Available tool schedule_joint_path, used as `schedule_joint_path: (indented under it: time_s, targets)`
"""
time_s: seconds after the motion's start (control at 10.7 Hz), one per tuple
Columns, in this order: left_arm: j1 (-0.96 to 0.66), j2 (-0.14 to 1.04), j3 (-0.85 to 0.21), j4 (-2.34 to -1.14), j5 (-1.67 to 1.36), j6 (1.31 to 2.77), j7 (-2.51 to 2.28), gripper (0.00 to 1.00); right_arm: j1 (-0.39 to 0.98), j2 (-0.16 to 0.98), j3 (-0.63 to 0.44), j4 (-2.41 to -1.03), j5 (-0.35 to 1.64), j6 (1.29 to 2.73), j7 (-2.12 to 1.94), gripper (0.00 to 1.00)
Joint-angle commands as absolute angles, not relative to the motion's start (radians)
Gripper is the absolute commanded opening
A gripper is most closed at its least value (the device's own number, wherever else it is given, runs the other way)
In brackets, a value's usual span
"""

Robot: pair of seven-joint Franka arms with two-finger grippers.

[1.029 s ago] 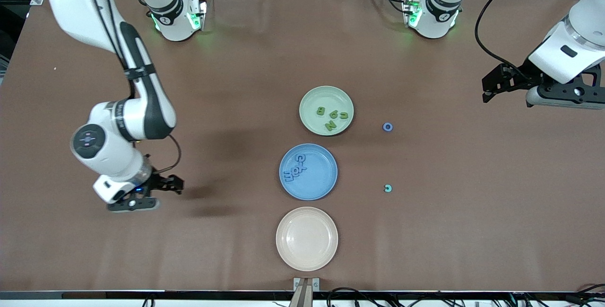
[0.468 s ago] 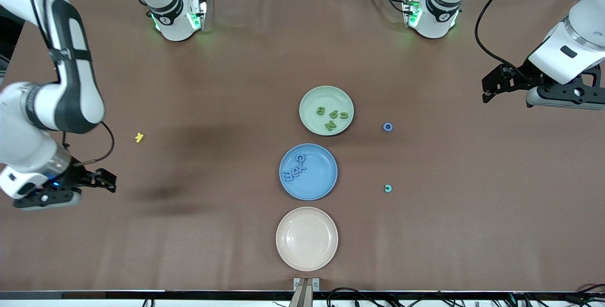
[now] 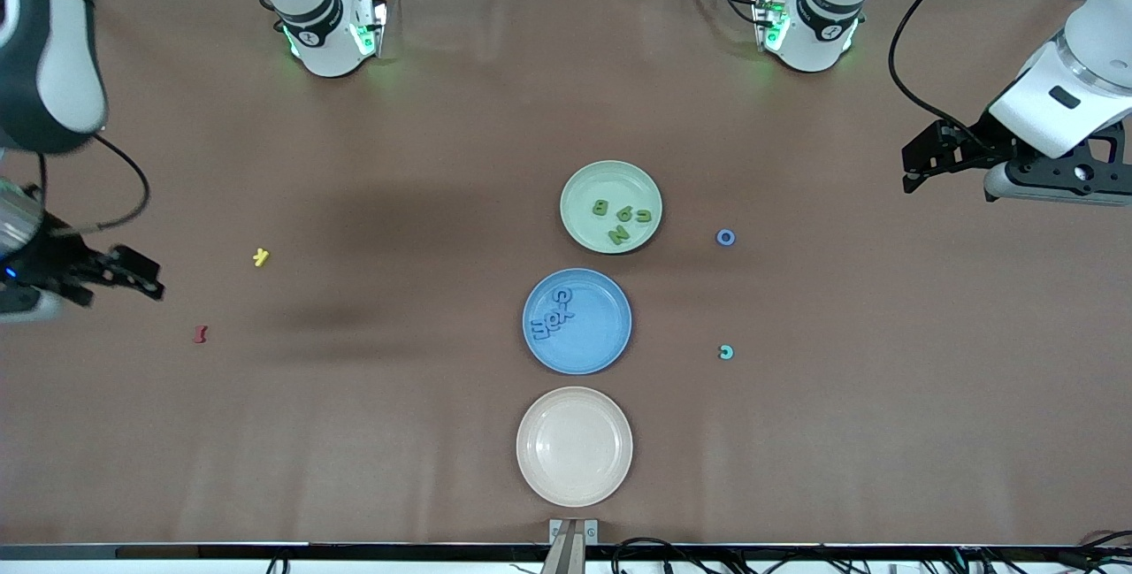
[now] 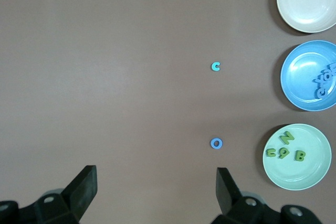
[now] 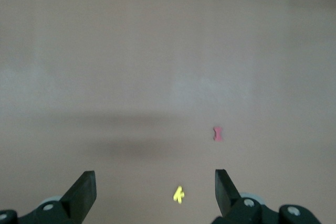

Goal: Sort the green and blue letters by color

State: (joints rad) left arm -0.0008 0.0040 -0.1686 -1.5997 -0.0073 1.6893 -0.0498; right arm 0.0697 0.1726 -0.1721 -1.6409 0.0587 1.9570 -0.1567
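Sort looks close to done: four green letters [image 3: 623, 220] sit in the green plate [image 3: 584, 180], centre of the front frame, and the blue letters [image 3: 554, 316] are bunched in the blue plate [image 3: 601, 353] just below it. Beige plate [image 3: 574, 446] at lower centre holds nothing.

Still loose on the table: blue O [image 3: 725, 237] beside the green plate, toward the left arm's end, and a teal C [image 3: 726, 352] lower in the frame, beside the blue plate. Yellow letter [image 3: 260, 256] and dark red letter [image 3: 200, 334] at mid-left are not part of the job.

My read on the next step: left arm takes the O, as it is the closer arm. Come straight down, fingers straddling the ring's outer edge, lift clear, drop over bare plate floor so it doesn't land on the pile. The C's colour is borderline; check before choosing a plate.

Left hand [image 3: 924, 165] hangs at the right edge of the frame, fingers spread, empty. Right hand [image 3: 124, 269] is at the left edge, pointing almost straight down, also spread and empty.
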Motion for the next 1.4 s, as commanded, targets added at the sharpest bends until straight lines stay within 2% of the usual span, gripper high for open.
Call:
schedule_joint_path:
  time_s: [0.0, 0.28, 0.56, 0.94, 1.31]
  targets:
    - [0.003, 0.005, -0.169, -1.591, -0.015, 1.687, -0.023, 1.00, 0.057, 0.046, -0.140, -1.663, -0.008, 1.838, -0.008, 1.00]
    - [0.003, 0.005, -0.169, -1.591, -0.014, 1.689, -0.023, 1.00, 0.057, 0.031, -0.138, -1.487, -0.014, 1.582, 0.002, 1.00]
    - [0.002, 0.005, -0.169, -1.591, -0.014, 1.689, -0.023, 1.00, 0.057, -0.001, -0.132, -1.437, -0.012, 1.436, 0.002, 1.00]
    - [0.002, 0.008, -0.169, -1.591, -0.014, 1.689, -0.025, 1.00, 0.066, 0.006, -0.132, -1.483, -0.014, 1.456, 0.035, 1.00]
    - [0.002, 0.006, -0.169, -1.591, -0.014, 1.689, -0.028, 1.00, 0.072, 0.015, -0.140, -1.471, -0.015, 1.456, 0.040, 1.00]
